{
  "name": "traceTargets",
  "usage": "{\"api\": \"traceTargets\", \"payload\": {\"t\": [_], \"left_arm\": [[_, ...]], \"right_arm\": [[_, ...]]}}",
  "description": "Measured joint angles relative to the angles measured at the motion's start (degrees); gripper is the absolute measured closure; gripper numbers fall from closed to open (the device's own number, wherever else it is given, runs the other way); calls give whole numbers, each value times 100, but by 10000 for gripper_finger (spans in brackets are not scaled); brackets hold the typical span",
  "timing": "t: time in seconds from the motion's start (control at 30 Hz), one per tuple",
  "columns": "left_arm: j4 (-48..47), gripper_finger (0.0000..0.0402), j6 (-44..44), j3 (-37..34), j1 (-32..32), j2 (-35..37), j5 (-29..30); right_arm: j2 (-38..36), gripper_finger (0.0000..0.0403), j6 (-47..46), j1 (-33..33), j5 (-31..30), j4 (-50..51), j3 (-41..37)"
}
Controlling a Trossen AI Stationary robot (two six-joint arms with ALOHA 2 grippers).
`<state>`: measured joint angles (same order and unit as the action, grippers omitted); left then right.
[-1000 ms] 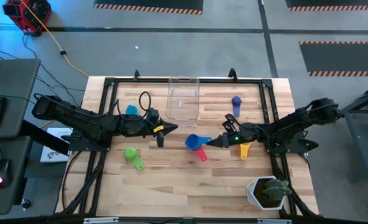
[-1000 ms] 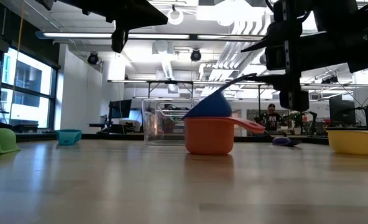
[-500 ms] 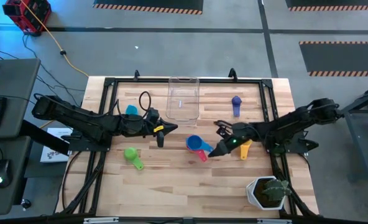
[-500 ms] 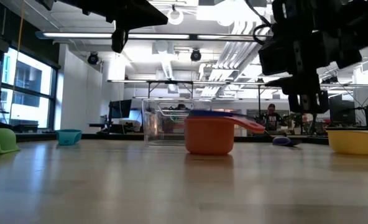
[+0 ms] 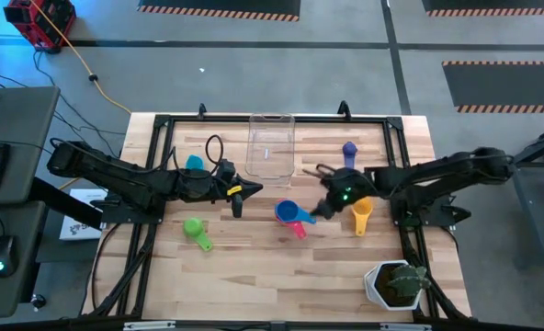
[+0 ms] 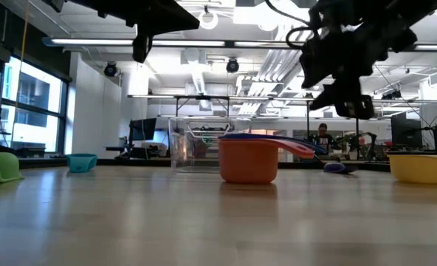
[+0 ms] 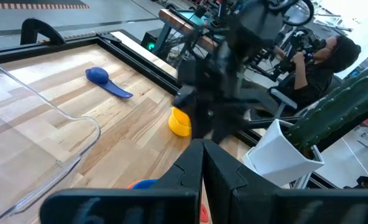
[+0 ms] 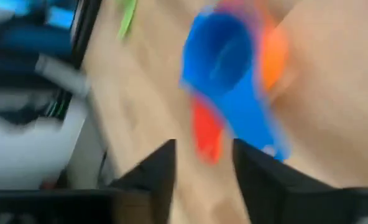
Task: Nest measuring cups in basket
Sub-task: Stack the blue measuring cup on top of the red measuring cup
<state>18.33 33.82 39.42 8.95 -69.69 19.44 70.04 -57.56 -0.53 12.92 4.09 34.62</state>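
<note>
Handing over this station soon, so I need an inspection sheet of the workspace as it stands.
Surface: wooden table, bare between items.
Job's things: blue cup sits in orange cup; green cup, yellow cup, light blue cup, purple cup loose; basket holds no cup.
Clutter: potted plant.
Pincers: left pincer shut, empty; right pincer open beside the stack.
Cables: yellow cord on floor.
Surroundings: person behind table.

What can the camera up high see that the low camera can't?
Only the high view shows the plant pot and that the basket is empty. Only the low view shows the room behind and how the blue cup sits down inside the orange cup. Both show the green cup, yellow cup and right gripper above the table, holding nothing.
</note>
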Motion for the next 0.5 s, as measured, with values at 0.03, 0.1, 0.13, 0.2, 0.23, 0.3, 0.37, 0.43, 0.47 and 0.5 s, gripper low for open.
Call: {"api": "traceTargets", "payload": {"t": [0.03,0.1,0.13,0.2,0.23,0.3,0.37,0.43,0.47,0.5], "left_arm": [[0,401,0,0,0,0,0],[0,402,0,0,0,0,0],[0,401,0,0,0,2,0],[-4,402,0,0,0,2,0],[-1,402,0,0,0,2,0],[0,401,0,-1,0,2,0],[0,401,0,-2,0,2,0],[0,401,0,-2,0,2,0],[0,401,0,-2,0,2,0],[0,402,0,0,0,2,0]], "right_arm": [[-19,297,-46,33,-323,79,-28],[49,361,-157,60,-854,164,-127],[139,381,-270,33,-1076,120,-176],[363,386,-572,-70,-1379,-111,-254],[505,380,-707,-120,-1448,-248,-286],[799,376,-827,-208,-1480,-360,-308],[1022,386,-859,-284,-1483,-592,-310],[1192,398,-968,-353,-1443,-806,-307],[1259,399,-1005,-387,-1438,-857,-307],[1307,398,-1081,-423,-1429,-934,-307]]}}
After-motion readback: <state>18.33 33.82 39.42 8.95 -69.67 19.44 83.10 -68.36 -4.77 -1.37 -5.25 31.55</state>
